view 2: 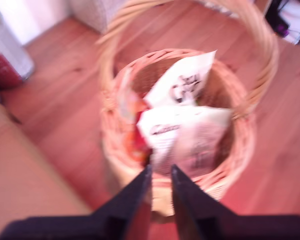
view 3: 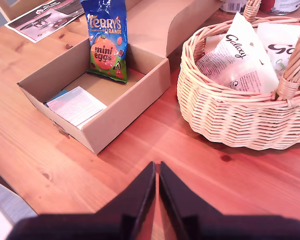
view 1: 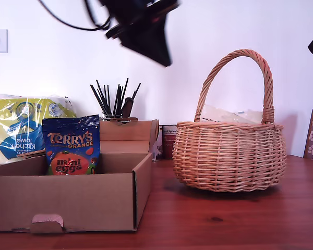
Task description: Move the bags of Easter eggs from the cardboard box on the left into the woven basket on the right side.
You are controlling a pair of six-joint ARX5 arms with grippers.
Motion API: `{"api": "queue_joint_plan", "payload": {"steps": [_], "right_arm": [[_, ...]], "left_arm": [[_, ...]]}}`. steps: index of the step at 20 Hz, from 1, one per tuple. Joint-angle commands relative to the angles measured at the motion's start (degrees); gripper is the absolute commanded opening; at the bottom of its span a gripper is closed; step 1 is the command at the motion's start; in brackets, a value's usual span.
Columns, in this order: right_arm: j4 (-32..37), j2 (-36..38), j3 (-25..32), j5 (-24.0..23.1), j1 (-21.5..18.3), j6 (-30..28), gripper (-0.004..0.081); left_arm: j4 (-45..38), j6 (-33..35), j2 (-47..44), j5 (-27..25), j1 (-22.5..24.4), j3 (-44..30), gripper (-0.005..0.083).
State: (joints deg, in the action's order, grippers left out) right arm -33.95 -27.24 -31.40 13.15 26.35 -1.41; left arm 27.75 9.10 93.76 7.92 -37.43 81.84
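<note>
One blue bag stood in the cardboard box (view 1: 68, 200); white bags lay in the woven basket (view 1: 228, 153).

Nearest, my second gripper (view 3: 157, 176) hung over bare table (view 3: 200, 175) in front of the box, jaws together, holding nothing. Beyond it in the box lay a flat pale packet (view 3: 76, 105), and the blue Terry's bag (view 3: 107, 40) stood upright against the box's back wall. Beside the box sat the basket with white Galaxy pouches (view 3: 242, 55) inside. My first gripper (view 2: 161, 175) hovered above the basket, jaws slightly apart and empty. Behind the box stood a kitchen towel pack (view 1: 21, 127).
</note>
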Motion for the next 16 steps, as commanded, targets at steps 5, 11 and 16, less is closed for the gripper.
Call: {"api": "queue_joint_plan", "payload": {"steps": [5,11,16], "right_arm": [[0.2,0.02,-0.66,0.22,0.26,-0.11,-0.0012],[0.22,0.02,-0.66,0.22,0.26,-0.11,-0.0012],[0.28,0.02,-0.66,0.22,0.26,0.09,-0.0012]], "left_arm": [[-5.16,12.41,-12.55,11.1,11.1,-17.86,-0.0017],[-5.01,23.17,-20.72,19.8,25.14,-20.52,0.0116],[-12.76,33.24,-16.0,17.11,25.07,-20.31,0.0724]]}}
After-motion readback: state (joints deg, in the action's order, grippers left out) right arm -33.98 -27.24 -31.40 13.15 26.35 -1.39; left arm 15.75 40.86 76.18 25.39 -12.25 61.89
